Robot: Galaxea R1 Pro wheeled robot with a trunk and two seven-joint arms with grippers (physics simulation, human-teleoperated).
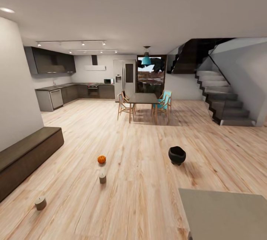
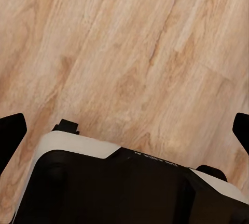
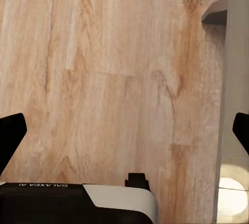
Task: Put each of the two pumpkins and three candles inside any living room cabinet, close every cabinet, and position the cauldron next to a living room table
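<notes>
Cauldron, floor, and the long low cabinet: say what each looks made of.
Cauldron: matte black, possibly cast metal or ceramic, with no gloss. Floor: pale wood planks with visible grain and seams, satin finish. Cabinet: dark-brown wood, seemingly smooth and matte.

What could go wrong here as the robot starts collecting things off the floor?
The pumpkin and the two candles sit loose on the wood floor, so the rolling base might knock them away. The cabinet looks shut, so a drawer must open first. The cauldron stands apart from the table.
</notes>
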